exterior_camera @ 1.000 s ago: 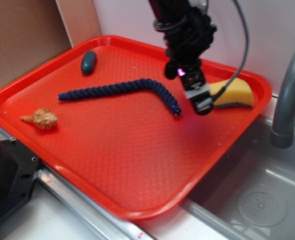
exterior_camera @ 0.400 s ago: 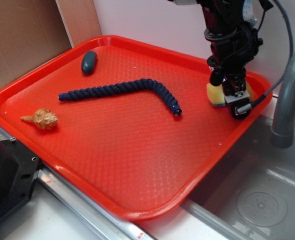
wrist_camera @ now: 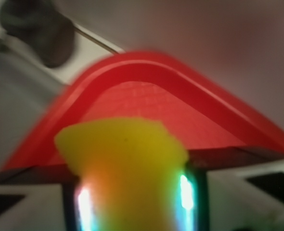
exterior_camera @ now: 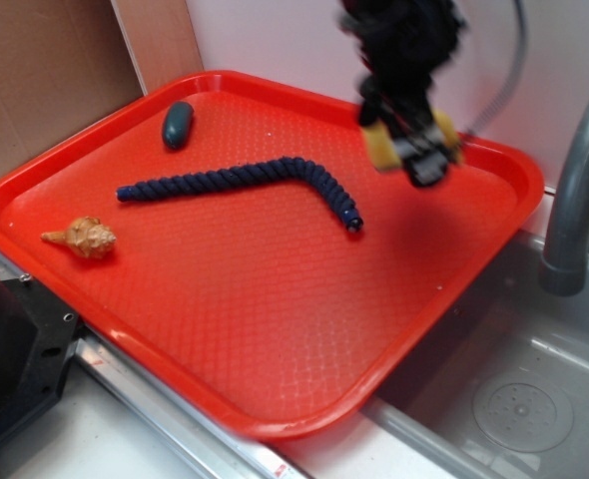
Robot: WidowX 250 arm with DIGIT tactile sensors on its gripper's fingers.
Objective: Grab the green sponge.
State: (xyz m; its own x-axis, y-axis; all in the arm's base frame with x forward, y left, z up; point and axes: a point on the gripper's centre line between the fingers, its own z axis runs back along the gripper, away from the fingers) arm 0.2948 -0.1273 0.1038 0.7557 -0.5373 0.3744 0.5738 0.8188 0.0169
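While clamped on the green sponge (exterior_camera: 382,143), gripper (exterior_camera: 412,150) raised above the red tray (exterior_camera: 275,329) near its far right corner, sponge clear of the tray surface, blue rope (exterior_camera: 245,182) lying mid-tray.

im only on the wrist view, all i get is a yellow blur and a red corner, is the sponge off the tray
Observer: Yes. On the exterior view the green sponge hangs in the pincer, above the red tray.
Operator: anything under it
Observer: No, only bare tray. The blue rope ends down and to the left of it.
Operator: what else is on there
Observer: A dark green lump near the far left rim and a tan shell at the left edge.
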